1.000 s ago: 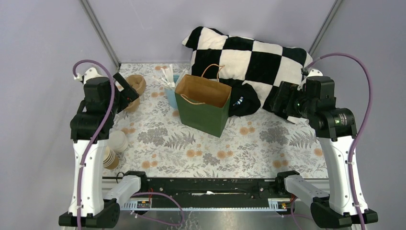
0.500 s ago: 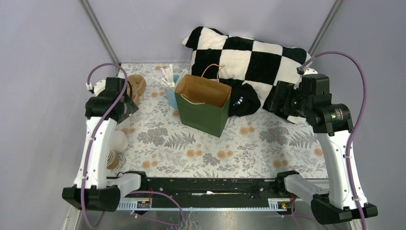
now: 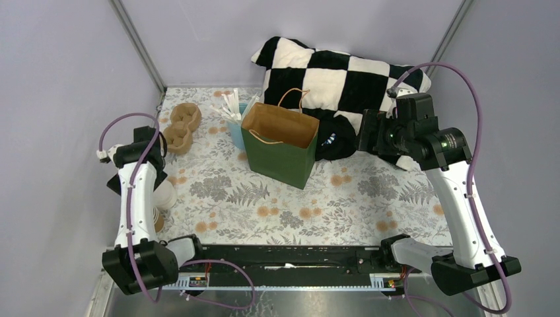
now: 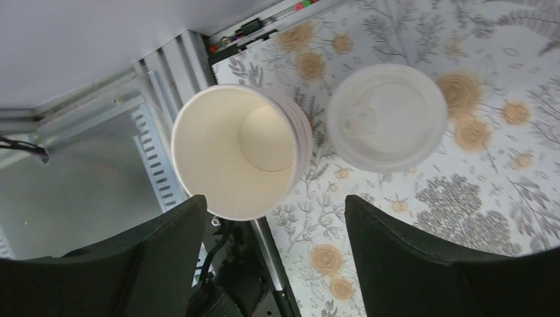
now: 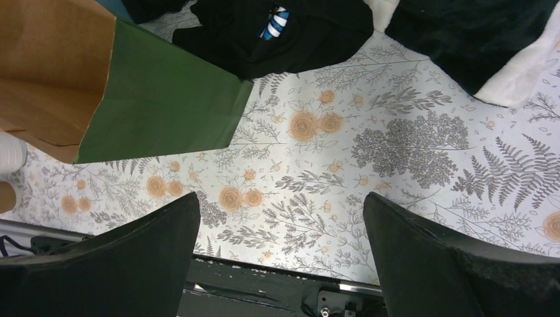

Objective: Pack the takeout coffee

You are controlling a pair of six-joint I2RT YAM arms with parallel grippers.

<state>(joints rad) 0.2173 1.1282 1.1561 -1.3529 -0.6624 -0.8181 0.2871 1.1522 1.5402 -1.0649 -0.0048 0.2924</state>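
The left tool [image 4: 274, 203] hangs pointing down over the near left corner of the tabletop [image 4: 502, 198]. Its two fingers are spread wide and grip nothing. Below it, ahead of its right finger, lies a stack of loose, round off-white lids. Just beside the lids, ahead of the tool's left finger, is the stack of lidless cups [image 4: 238, 158], the top one open and empty. Whether the two rims touch I cannot tell. Neither stack sits between the fingers.

The right tool [image 5: 280, 198] hovers high above the right part of the tabletop, its fingers likewise spread with nothing in them. Below it, ahead of its left finger, stands the green bag [image 5: 165, 99], its mouth open and showing a brown lining. Straight ahead of the tool, a black cloth [image 5: 290, 33] lies beside the bag. Beyond the right finger is the checked pillow [image 5: 475, 39]. The lids and the bag are well apart.
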